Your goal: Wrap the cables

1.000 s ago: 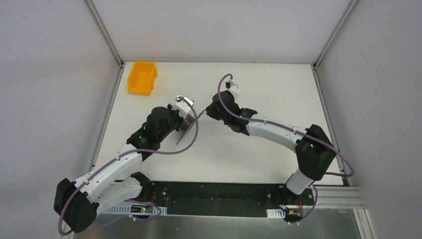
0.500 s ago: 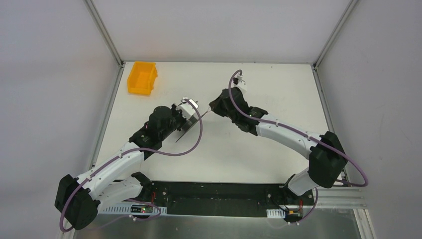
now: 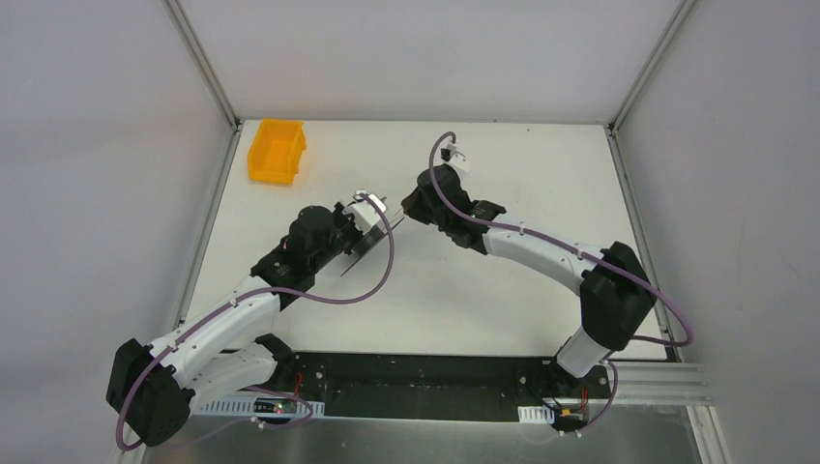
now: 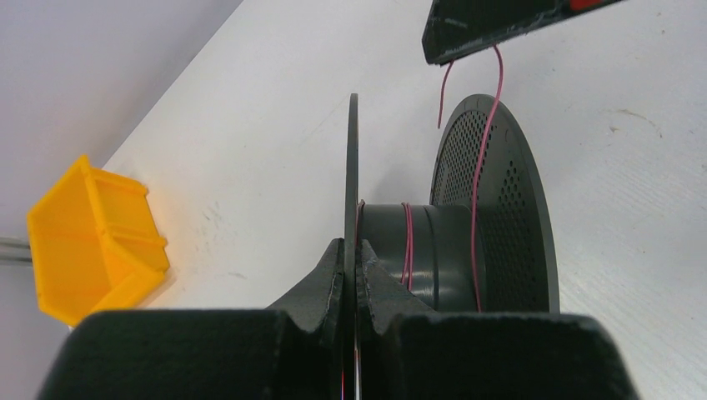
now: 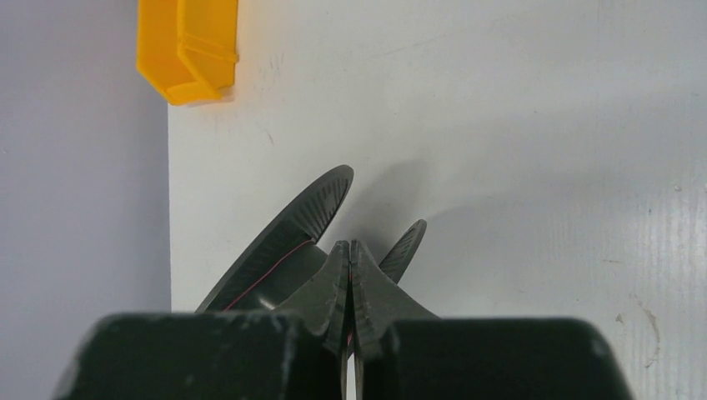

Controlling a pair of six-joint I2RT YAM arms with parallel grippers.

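Cable (image 4: 477, 192), one strand, is pinched in the closed right hand (image 5: 350, 250) just beside one spool (image 4: 442, 246), whose flange is clamped by the left hand (image 4: 350, 250), both arms stretched inward.

Spool (image 4: 433, 250) in left claw (image 4: 352, 254) blocks centre (bin (image 3: 276, 150) far-left).

An orange plastic bin (image 3: 276, 152) sits open side up in the upper left of the overhead view, close to the far left corner of the white counter (image 3: 522, 290). In the right wrist view it lies at the top left, right by the counter's edge and the grey wall. The counter shows faint scuffs and small dark marks. Pale grey walls (image 3: 97, 193) enclose it, with aluminium posts (image 3: 203, 63) slanting up from the far corners. A black strip (image 3: 425, 387) runs along the bottom edge.
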